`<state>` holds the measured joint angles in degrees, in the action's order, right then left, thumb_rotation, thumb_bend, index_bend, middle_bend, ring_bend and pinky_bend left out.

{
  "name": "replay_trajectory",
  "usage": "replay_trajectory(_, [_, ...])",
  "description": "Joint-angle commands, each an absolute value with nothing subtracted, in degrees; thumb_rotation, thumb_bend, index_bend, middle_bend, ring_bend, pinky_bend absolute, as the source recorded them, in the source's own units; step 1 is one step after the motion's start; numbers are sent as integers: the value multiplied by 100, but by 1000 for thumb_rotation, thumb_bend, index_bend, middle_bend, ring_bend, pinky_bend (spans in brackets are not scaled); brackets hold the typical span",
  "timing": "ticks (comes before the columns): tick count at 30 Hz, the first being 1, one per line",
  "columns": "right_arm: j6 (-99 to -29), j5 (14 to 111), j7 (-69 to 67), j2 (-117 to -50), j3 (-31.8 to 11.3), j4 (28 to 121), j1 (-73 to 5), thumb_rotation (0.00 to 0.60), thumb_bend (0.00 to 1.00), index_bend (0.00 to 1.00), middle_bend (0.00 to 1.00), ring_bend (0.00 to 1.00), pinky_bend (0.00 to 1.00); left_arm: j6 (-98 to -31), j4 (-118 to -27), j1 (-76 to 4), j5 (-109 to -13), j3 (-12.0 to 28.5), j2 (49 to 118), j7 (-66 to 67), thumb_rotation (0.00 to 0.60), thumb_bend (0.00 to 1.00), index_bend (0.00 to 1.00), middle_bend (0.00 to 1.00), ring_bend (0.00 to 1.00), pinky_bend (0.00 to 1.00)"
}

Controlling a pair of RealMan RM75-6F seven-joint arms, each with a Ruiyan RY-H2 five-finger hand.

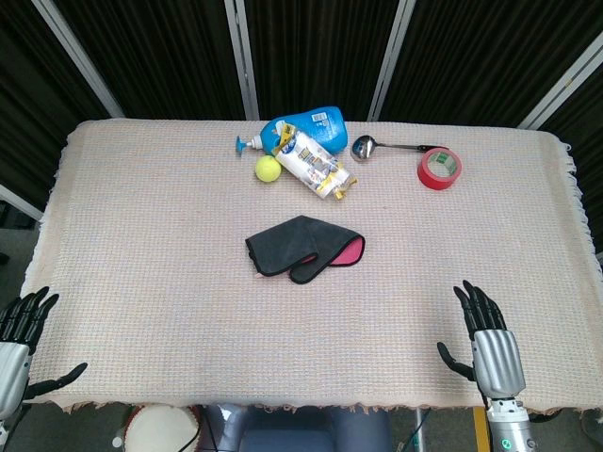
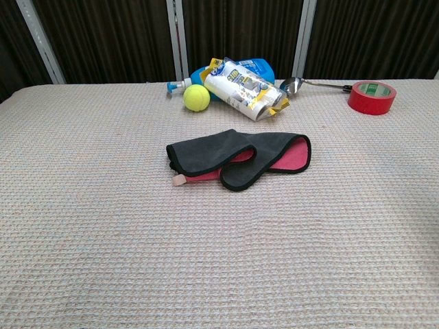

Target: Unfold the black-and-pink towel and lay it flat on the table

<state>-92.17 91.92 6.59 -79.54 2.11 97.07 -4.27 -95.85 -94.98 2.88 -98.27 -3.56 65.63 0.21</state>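
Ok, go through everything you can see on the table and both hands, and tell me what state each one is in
towel: folded, pink side showing at the right edge, untouched
left hand: fingers spread, holding nothing, at the near left table edge
right hand: fingers spread, holding nothing, at the near right table edge
blue bottle: lying on its side
snack packet: lying across the bottle
tennis ball: resting beside the packet
spoon: lying flat
red tape roll: lying flat

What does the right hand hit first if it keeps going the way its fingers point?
Probably nothing: the right hand points up-table over bare tablecloth; the red tape roll sits about on that line, though depth is unclear.
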Motion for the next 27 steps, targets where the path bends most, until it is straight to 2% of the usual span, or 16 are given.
replay_trajectory(1, [-9219,9208,665,-7957,192,9695,-412,600,312,0,5,0,111,-9575,-9487,279,-9840,-353,6578,31,600,51,0,0,0,11])
replay_trajectory(16, [-9254,9240,605,-7868,81,9727,-326,600,312,0,5,0,111,-9386,-9489,184,-9893,-362,6698,159,600,51,0,0,0,12])
replay_trajectory(21, [-9249,9223,549,-7869,34,9714,-311,600,312,0,5,0,112,-9174,-9622,64,-9923,-359,6784,291,600,51,34,0,0,12])
replay_trajectory(27, [-9181,9183,526,-7895,-1,9647,-306,600,312,0,5,0,112,-8671,-9918,-364,-9814,-24,7083,896,600,66,55,0,0,12])
